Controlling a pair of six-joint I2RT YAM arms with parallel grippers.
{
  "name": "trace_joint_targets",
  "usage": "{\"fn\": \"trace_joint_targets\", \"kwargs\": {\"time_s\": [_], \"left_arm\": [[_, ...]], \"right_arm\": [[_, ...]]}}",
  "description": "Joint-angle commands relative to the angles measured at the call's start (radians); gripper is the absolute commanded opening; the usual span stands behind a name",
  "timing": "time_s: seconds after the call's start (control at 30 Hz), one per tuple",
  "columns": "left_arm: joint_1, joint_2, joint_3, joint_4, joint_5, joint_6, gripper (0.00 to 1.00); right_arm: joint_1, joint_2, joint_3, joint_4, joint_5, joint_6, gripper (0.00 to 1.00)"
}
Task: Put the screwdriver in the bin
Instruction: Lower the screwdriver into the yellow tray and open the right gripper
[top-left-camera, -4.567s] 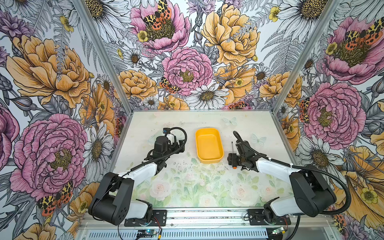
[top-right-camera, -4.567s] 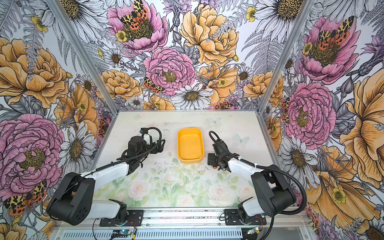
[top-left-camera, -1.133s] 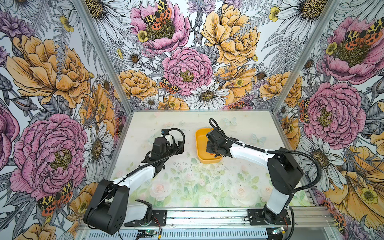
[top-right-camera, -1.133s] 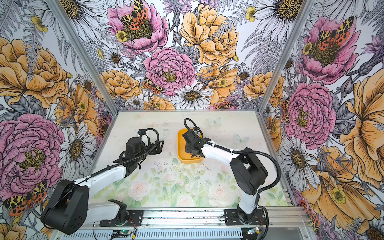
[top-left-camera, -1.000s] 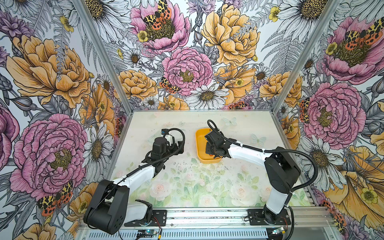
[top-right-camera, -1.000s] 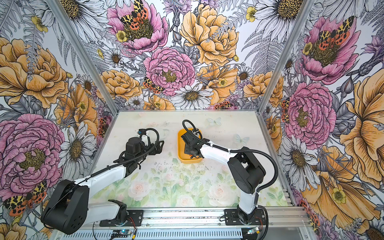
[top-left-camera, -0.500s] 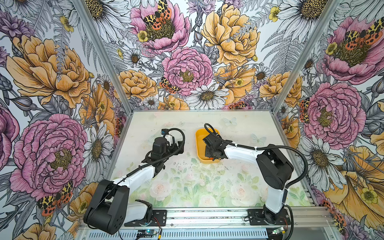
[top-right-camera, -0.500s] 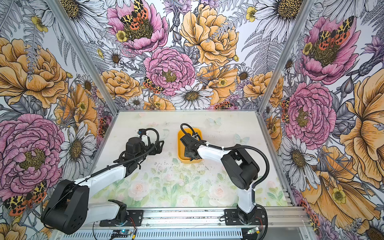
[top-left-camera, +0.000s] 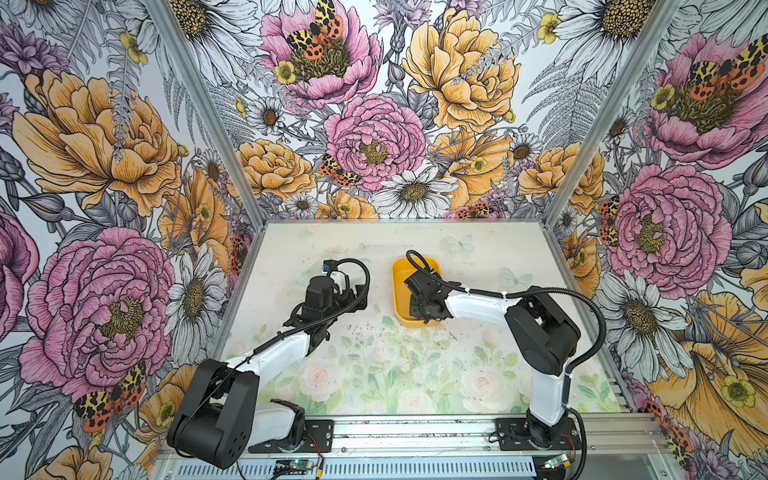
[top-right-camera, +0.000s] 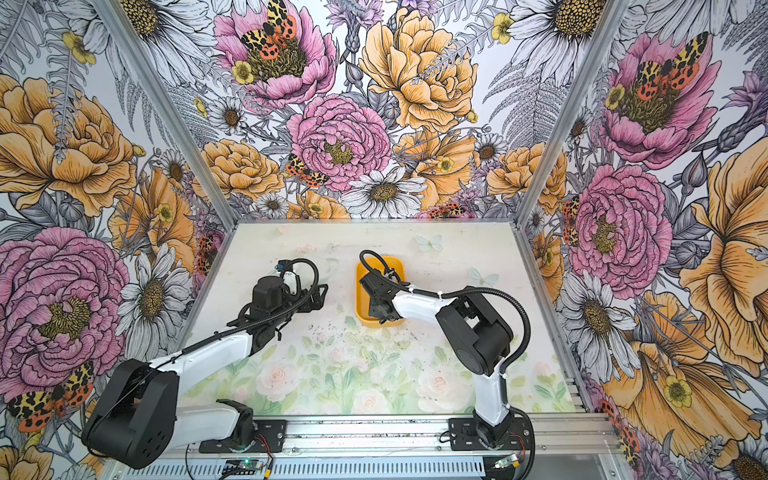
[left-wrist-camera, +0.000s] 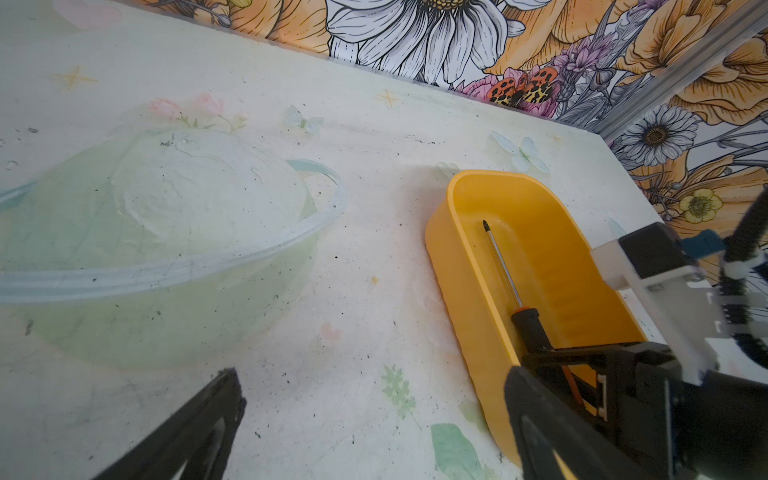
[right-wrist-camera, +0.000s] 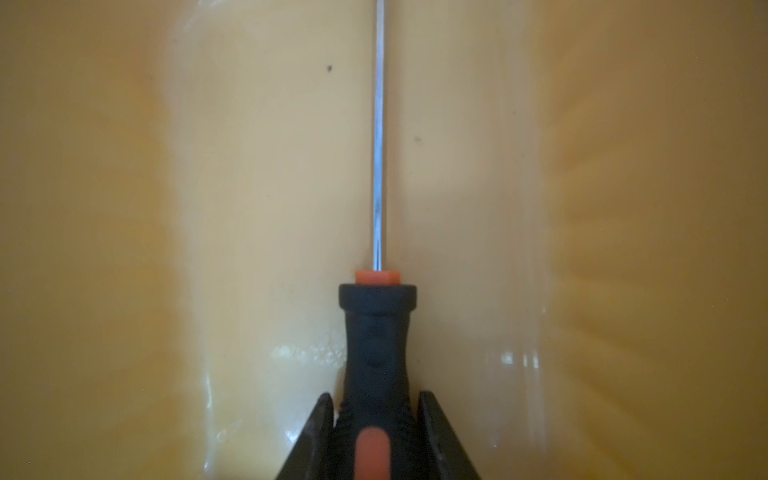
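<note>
1. The pale counter (top-left-camera: 374, 374) (top-right-camera: 332, 365) (left-wrist-camera: 332, 249), printed with faint flowers and butterflies and speckled with dark marks, carries everything.
2. The white-and-black left arm (top-left-camera: 282, 353) (top-right-camera: 208, 357) reaches over the counter just left of the bin. The left jaws are spread wide and hold nothing.
3. The white-and-black right arm (top-left-camera: 473, 305) (top-right-camera: 415, 305) reaches across into the bin. The right jaws pinch the screwdriver's handle.
4. The shallow yellow-orange plastic bin (top-left-camera: 397, 291) (top-right-camera: 360, 291) (left-wrist-camera: 465, 299) (right-wrist-camera: 249, 166), rectangular with rounded corners, sits mid-counter.
5. The slim screwdriver (left-wrist-camera: 503, 270) (right-wrist-camera: 376, 332) has a thin metal shaft and an orange-and-black handle. It lies inside the bin along its length, low over the floor, tip towards the far end wall. Whether it touches the floor cannot be told.
</note>
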Motion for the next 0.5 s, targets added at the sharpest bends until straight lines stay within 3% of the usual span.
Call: {"fn": "trace_joint_targets", "kwargs": {"time_s": [0.0,0.1,0.2,0.47], "left_arm": [[0.002,-0.012,-0.011,0.0,0.007,-0.01,0.99],[0.003,-0.012,-0.011,0.0,0.006,-0.009,0.99],[0.003,-0.012,-0.012,0.0,0.006,-0.011,0.99],[0.002,-0.009,-0.011,0.0,0.007,-0.01,0.99]], "right_arm": [[0.007,0.024,0.022,0.012,-0.003,0.006,0.19],[0.007,0.027,0.026,0.012,-0.01,0.005,0.39],[0.007,0.027,0.028,0.012,-0.017,0.002,0.51],[0.004,0.013,0.03,0.004,-0.026,-0.012,0.68]]}}
